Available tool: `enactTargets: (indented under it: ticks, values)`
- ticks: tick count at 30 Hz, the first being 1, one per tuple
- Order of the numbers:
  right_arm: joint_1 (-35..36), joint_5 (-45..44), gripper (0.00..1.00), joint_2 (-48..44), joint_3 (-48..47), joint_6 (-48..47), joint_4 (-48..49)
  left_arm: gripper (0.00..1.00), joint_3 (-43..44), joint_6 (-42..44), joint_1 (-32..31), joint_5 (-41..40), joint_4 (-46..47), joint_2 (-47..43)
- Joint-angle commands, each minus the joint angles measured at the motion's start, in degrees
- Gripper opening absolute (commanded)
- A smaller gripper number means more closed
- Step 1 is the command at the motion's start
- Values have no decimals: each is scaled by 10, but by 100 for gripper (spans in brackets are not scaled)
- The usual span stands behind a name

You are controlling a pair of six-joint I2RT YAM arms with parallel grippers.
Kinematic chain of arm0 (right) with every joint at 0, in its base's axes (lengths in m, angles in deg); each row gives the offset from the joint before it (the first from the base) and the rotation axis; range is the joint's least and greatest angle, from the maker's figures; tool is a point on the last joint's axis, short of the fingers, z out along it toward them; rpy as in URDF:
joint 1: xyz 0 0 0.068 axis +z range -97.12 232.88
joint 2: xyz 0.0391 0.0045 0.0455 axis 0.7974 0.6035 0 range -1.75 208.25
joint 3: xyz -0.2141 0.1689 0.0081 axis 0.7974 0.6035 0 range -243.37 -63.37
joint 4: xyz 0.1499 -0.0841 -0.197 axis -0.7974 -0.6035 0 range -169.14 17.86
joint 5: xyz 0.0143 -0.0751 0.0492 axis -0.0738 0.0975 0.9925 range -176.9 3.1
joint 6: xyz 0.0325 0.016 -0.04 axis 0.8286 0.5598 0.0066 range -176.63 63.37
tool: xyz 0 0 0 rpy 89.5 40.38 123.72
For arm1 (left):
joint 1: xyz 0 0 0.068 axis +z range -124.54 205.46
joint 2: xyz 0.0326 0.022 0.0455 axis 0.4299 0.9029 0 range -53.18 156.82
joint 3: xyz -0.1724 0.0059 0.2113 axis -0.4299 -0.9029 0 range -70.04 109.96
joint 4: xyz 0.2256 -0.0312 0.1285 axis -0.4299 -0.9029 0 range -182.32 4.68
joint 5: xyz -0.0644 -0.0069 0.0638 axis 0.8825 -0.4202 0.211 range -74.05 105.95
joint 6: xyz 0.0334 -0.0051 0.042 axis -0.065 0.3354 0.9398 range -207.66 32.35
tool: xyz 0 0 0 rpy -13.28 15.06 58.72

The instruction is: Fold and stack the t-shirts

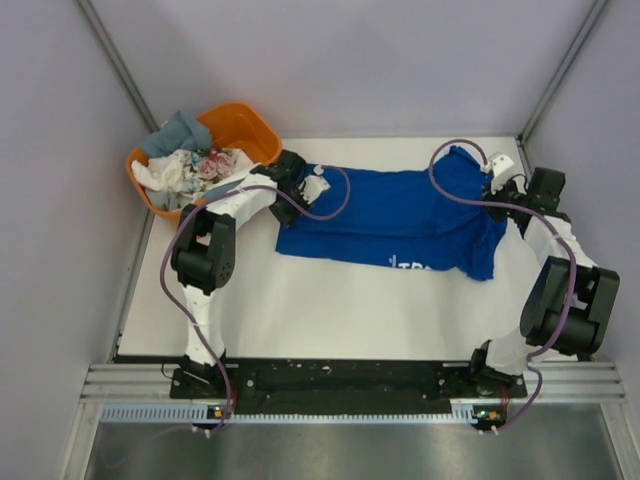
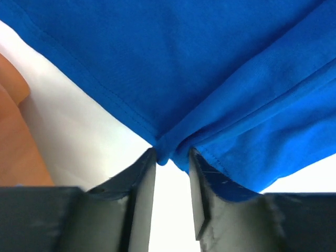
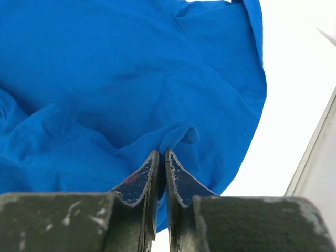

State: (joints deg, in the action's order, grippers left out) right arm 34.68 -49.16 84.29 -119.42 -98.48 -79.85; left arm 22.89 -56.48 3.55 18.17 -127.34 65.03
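A royal blue t-shirt (image 1: 400, 215) with white lettering lies spread across the middle of the white table. My left gripper (image 1: 303, 190) is at the shirt's left edge. In the left wrist view its jaws (image 2: 172, 153) stand narrowly apart with a bunched fold of the blue hem (image 2: 167, 152) loose between the tips. My right gripper (image 1: 494, 188) is at the shirt's right end. In the right wrist view it (image 3: 162, 153) is shut tight on a fold of the blue cloth (image 3: 181, 134). Other shirts, grey-blue (image 1: 180, 132), white (image 1: 165, 172) and floral (image 1: 212, 163), lie heaped in the tub.
The orange plastic tub (image 1: 250, 128) stands at the back left corner, just left of my left gripper; its wall shows in the left wrist view (image 2: 16, 142). Purple cables loop over both arms. Grey walls enclose the table; its right edge (image 3: 315, 152) is near my right gripper.
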Motion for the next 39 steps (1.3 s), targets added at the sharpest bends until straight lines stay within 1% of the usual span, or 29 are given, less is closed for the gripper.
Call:
enactTargets:
  ticks: [1,3,5,7,8,9,10,11,12,14,16,17,18,21,25,27,30,33,36,38,39]
  values:
    - [34,-143,13,40,-54,128,38,43,29,-8,5,-42,18,-8]
    - [33,-226,24,77,-113,229,-5,51,23,19,5,-43,33,-31]
    - [33,-287,33,125,-200,298,-104,58,16,49,4,-26,40,-56]
    - [33,-325,38,156,-282,358,-183,61,16,84,2,17,27,-72]
    - [33,-331,40,159,-296,385,-202,62,15,97,-1,35,15,-79]
    - [33,-329,45,156,-304,405,-218,63,14,112,-3,51,-2,-82]
    - [33,-329,50,144,-302,415,-227,63,14,122,-8,71,-22,-86]
    - [33,-329,58,129,-291,447,-233,63,10,137,-11,88,-43,-89]
    - [33,-331,62,106,-275,464,-234,63,2,151,-16,110,-61,-95]
    - [33,-332,63,55,-225,489,-237,59,-20,183,-23,146,-95,-107]
    - [33,-347,62,-9,-167,516,-240,58,-44,219,-24,174,-120,-118]
    - [33,-356,61,-37,-140,530,-242,58,-55,230,-24,179,-126,-120]
    - [33,-361,58,-62,-110,551,-246,58,-65,238,-24,179,-126,-120]
    - [33,-345,53,-117,-30,598,-257,59,-111,244,-27,156,-87,-121]
    - [11,-290,51,-169,53,677,-260,63,-166,246,-34,111,-13,-124]
    - [-3,-275,51,-180,95,707,-258,63,-190,243,-37,85,23,-124]
    - [-15,-272,49,-182,127,733,-247,62,-222,238,-42,39,82,-127]
    - [-32,-265,46,-182,138,750,-231,59,-241,239,-46,34,98,-132]
    - [-39,-298,45,-185,155,764,-192,57,-255,239,-47,30,117,-134]
    - [-41,-302,43,-175,167,768,-174,49,-260,238,-47,24,127,-133]
    - [-42,-297,42,-168,175,771,-164,40,-260,237,-47,24,127,-132]
